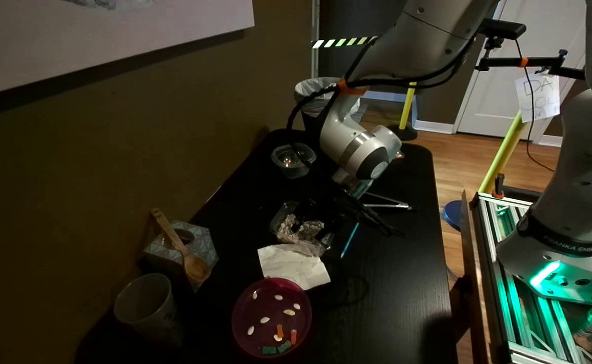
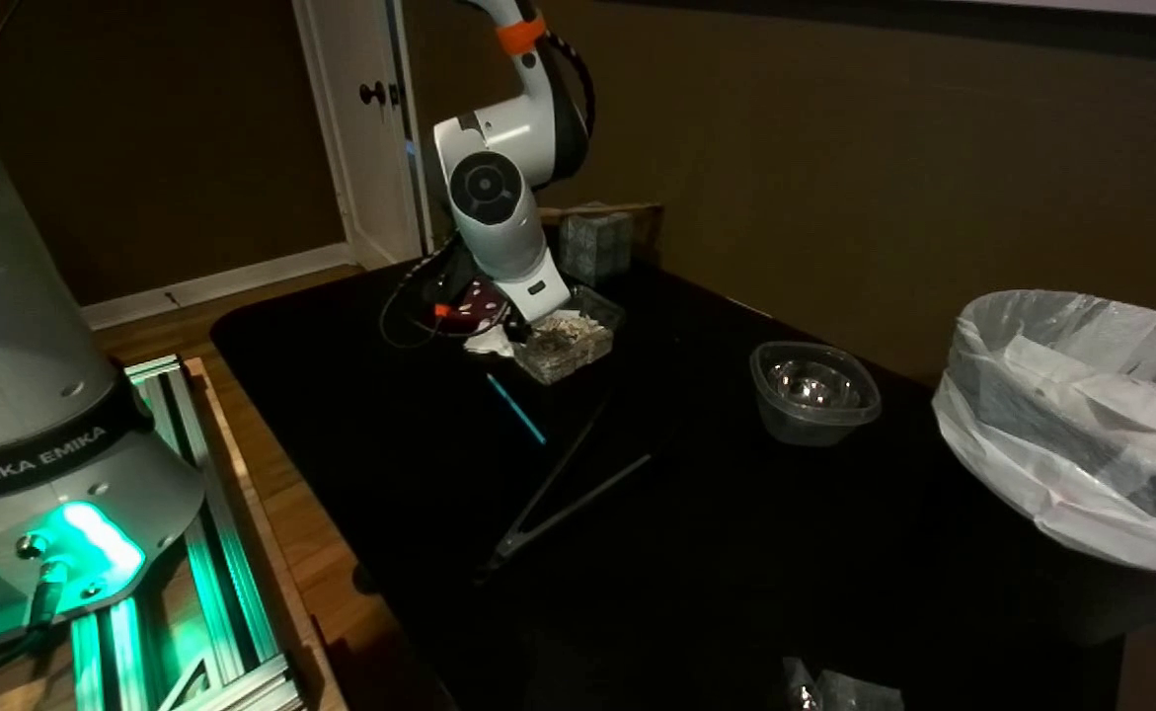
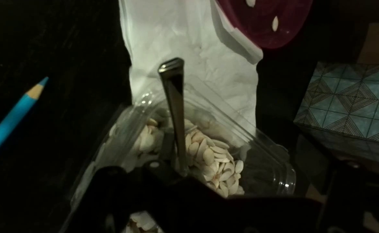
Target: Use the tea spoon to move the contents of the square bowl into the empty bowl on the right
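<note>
Black jaws of the gripper (image 1: pixel 310 223) are standing wide apart over the square bowl (image 3: pixel 286 184), which is showing clear plastic sides. A metal spoon (image 3: pixel 176 113) is slanting up out of the bowl, its handle rising just beside 1 of the fingertips; I cannot tell whether the 2 are touching. Its lower end is hiding behind the gripper. Pale seeds (image 3: pixel 220 161) are heaping around the spoon and covering much of the bowl. Crumpled white paper (image 3: pixel 192 42) is lying against the bowl's rim, and a red plate (image 1: pixel 268 306) is meeting the paper's far edge, carrying more seeds (image 1: pixel 265 320) along with a few green and orange pieces (image 1: pixel 279 331). Near the bowl, a blue pencil (image 3: pixel 11 119) is showing its sharpened end. Across from the pencil, a patterned tissue box (image 3: pixel 351 100) is standing with a wooden spoon (image 1: pixel 196 267) resting across its top, a grey cup (image 1: pixel 146 308) near it. Farther along the black table (image 1: pixel 392 293), a pair of tongs (image 2: pixel 578 502) is lying spread apart. The other bowl (image 2: pixel 800 427), also clear and with light glinting inside, is standing well apart from the square bowl, near a white-lined bin (image 2: pixel 982 434).
</note>
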Controlling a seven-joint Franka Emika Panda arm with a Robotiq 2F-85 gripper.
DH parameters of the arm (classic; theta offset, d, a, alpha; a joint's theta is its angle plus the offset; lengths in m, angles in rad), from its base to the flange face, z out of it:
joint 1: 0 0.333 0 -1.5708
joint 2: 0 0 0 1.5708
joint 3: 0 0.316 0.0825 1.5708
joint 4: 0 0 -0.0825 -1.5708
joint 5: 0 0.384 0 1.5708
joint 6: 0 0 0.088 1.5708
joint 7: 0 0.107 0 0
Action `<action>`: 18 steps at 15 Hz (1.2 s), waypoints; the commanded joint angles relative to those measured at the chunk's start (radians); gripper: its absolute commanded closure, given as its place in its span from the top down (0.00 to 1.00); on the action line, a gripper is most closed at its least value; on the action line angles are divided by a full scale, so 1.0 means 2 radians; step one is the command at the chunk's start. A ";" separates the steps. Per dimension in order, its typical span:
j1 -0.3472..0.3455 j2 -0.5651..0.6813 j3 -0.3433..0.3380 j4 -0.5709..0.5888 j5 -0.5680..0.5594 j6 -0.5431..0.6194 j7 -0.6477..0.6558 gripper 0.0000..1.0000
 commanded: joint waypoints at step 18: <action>0.002 0.022 -0.003 0.022 0.002 0.021 0.023 0.01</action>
